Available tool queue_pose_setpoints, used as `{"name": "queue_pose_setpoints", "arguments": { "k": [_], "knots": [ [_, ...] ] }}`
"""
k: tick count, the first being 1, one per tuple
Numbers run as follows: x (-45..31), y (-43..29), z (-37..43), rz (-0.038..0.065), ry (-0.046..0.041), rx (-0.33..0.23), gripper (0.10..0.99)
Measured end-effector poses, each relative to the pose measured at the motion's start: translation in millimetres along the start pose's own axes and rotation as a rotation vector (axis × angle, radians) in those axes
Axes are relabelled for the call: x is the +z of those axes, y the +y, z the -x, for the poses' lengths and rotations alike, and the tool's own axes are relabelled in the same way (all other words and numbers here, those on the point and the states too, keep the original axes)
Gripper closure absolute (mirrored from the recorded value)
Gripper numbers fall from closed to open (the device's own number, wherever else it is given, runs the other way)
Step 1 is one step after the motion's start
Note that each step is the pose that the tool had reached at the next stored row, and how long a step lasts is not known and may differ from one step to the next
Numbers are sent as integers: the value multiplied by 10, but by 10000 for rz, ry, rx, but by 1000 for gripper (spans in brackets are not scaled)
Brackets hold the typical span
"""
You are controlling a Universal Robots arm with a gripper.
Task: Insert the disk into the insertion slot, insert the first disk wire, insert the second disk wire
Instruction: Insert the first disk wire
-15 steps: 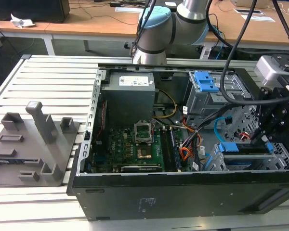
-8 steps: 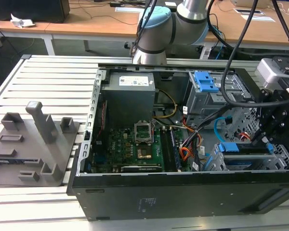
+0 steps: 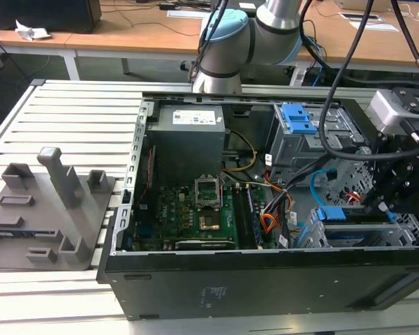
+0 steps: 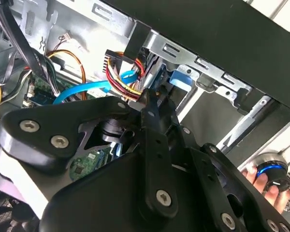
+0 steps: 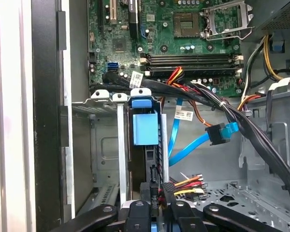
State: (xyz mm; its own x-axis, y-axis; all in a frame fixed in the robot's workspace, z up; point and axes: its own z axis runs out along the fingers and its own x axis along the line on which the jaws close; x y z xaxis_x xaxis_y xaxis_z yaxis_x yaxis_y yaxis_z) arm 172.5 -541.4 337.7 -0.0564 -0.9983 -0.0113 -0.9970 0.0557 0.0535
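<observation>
the disk (image 5: 145,128) sits in the insertion slot (image 3: 412,227), and its bright blue carrier end shows between the slot's grey rails in the first wrist view. the gripper (image 3: 387,199) hangs just above the insertion slot, inside the open computer case (image 3: 265,286). whether the jaws are clenched or released cannot be told.

the first disk wire (image 5: 188,182), a thin bundle of red, orange and black strands, runs across the slot's perforated floor. its dark plug lies just beside the gripper and the disk's edge; whether it is plugged in is hidden. the second disk wire (image 5: 188,147), flat and light blue, loops beside the insertion slot. its small dark plug is apart from the disk and touches a run of black cables (image 5: 251,130).

the motherboard (image 5: 183,29) lies beyond the insertion slot. a taller cage (image 3: 293,150) with a blue clip (image 3: 297,118) stands near the slot, deeper in the case. past the case wall next to the slot, a hand (image 4: 263,183) holds a round black knob (image 4: 273,169) with a blue ring. well apart from the slot, outside the case, a grey fixture (image 3: 49,202) rests on the slotted desk (image 3: 84,112).
</observation>
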Motion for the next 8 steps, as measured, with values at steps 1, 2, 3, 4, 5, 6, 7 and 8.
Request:
{"name": "queue_pose_setpoints", "arguments": {
  "k": [1,2,3,4,5,6,7,8],
  "knots": [
    [-76,4,1,0,-1,0,851],
    [-165,9,5,1,-1,0,851],
    [-237,15,20,1,-2,2,851],
    [-286,18,35,0,0,1,851],
    [-343,22,52,0,4,0,867],
    [-442,29,80,0,6,1,929],
    [-600,39,105,-1,14,1,980],
    [-603,39,105,0,10,1,980]
  ]
}}
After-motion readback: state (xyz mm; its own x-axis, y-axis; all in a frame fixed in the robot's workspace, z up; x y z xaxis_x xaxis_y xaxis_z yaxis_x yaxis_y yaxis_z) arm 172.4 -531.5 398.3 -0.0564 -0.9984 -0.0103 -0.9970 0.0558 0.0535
